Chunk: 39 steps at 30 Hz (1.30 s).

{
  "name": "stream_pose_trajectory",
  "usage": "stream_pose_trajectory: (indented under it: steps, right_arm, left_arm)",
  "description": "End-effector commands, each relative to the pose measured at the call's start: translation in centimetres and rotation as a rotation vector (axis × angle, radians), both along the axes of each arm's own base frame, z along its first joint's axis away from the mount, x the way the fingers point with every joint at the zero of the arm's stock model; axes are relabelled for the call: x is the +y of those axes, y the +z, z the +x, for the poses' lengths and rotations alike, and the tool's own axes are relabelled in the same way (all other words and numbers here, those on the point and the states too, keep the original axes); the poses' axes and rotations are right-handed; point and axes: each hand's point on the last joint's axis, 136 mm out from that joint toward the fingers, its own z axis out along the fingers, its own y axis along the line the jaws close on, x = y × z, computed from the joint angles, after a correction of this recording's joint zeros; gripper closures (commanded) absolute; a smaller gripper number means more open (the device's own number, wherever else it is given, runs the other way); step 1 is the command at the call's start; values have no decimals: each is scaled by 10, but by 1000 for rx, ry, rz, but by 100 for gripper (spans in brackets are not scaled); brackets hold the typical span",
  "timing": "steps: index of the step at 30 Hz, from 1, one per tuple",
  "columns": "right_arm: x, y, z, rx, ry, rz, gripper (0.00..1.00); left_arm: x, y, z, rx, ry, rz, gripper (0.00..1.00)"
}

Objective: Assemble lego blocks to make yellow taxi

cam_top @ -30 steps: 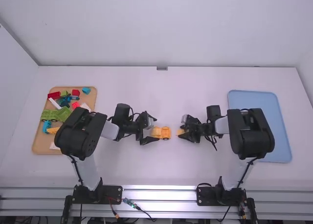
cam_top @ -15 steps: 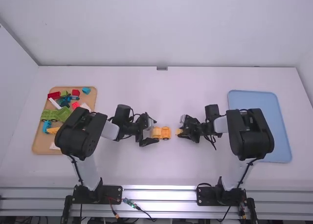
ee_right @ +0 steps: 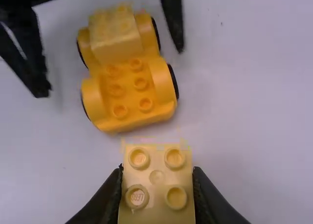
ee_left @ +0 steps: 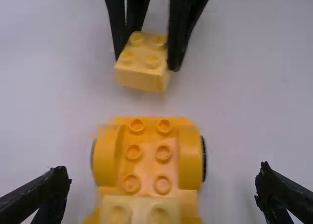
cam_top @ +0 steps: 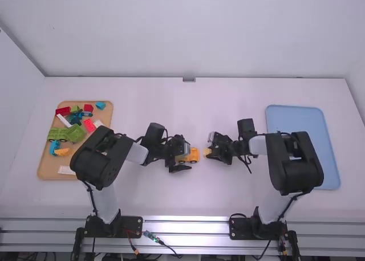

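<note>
white table (cam_top: 188, 198), and left gripper (cam_top: 185, 155) spread wide around the orange wheeled plastic base (ee_left: 147, 155), right gripper (cam_top: 210, 148) pinching a square pale-yellow block (ee_right: 157, 185)!

Loose blocks (cam_top: 71, 134) lie in the left tray (cam_top: 48, 165), across the worktop (cam_top: 171, 195) from the right tray (cam_top: 293, 119). Between them is the vehicle base (cam_top: 194, 154), an upper block (ee_right: 116, 40) on its left end, the gripped block (ee_right: 156, 177) apart to its right.
</note>
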Motion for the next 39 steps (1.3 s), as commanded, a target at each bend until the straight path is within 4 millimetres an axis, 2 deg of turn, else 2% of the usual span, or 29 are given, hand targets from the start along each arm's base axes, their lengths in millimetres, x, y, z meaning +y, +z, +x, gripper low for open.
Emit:
stream_pose_trajectory:
  steps: [1, 5, 9, 13, 15, 16, 23, 28, 31, 35, 39]
  right_arm:
    - [10, 13, -2, -53, 46, 13, 94]
    - [19, 17, -7, -67, 80, 19, 96]
    - [27, 23, -12, -71, 115, 65, 96]
    - [30, 27, -13, -85, 135, 93, 97]
    - [32, 28, -12, -91, 136, 97, 97]
    - [32, 28, -12, -91, 136, 97, 97]
    - [49, 30, -18, -110, 181, 100, 98]
    - [53, 29, -21, -111, 197, 102, 100]
    - [54, 22, -14, -88, 157, 105, 100]
    - [56, 11, -12, -69, 153, 118, 100]
    - [55, 10, -13, -63, 153, 116, 100]
  left_arm:
    - [1, -6, 4, -7, -2, 11, 1]
    - [0, -20, 7, 30, -5, 12, 2]
    - [-9, -21, 2, 68, -63, -54, 7]
    - [-8, -25, 7, 54, -48, -38, 12]
    - [-7, -26, 7, 57, -44, -31, 21]
    - [-7, -26, 7, 57, -44, -31, 21]
    - [-5, -29, 2, 18, -74, -19, 42]
    - [-5, -30, 2, 23, -73, -17, 41]
    - [-5, -29, 1, 23, -75, -19, 46]
    - [-5, -30, 1, 26, -74, -17, 47]
    - [-5, -29, 2, 23, -74, -19, 48]
